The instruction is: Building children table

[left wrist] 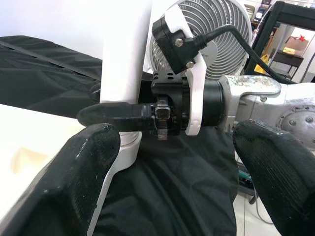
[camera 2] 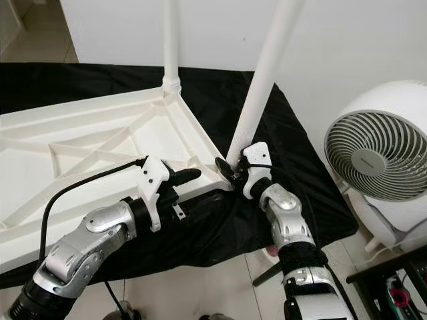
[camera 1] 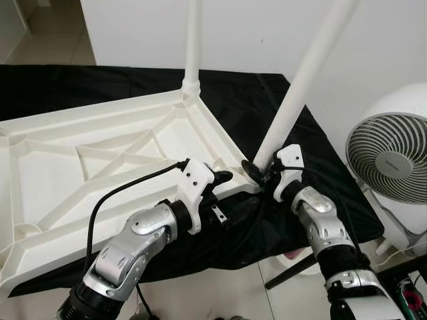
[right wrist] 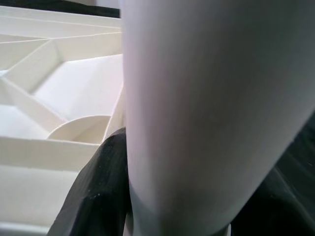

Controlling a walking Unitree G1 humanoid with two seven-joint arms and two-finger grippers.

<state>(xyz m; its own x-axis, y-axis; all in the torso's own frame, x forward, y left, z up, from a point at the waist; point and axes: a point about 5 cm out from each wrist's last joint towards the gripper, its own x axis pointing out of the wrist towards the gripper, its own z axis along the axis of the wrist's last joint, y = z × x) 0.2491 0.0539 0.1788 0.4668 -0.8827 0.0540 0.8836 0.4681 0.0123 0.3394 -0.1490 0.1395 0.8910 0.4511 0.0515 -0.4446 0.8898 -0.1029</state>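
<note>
Seen upside down on a black cloth (camera 1: 253, 100): the white children's table (camera 1: 100, 160), ribbed underside up, its near right corner well in from the cloth's edge. Standing upright in the far corner socket, one white leg (camera 1: 192, 40). Held at the table's near edge, just left of that corner, the left gripper (camera 1: 223, 177), jaws parted and closed on nothing, one black finger (left wrist: 74, 187) wide of the other in the left wrist view. Clamped around the base of a second, tilted white leg (camera 1: 300, 80) at the near right corner socket, the right gripper (camera 1: 257, 170), jaws gripping the tube from both sides; pressed against the leg in the right wrist view, a black fingertip (right wrist: 98, 196), with the table's ribs just beside it. Set on the floor at far right, near the cloth's edge, a white round fan (camera 1: 390, 160). Visible beyond the fan in the left wrist view, a dark shelf frame (left wrist: 280, 29).
</note>
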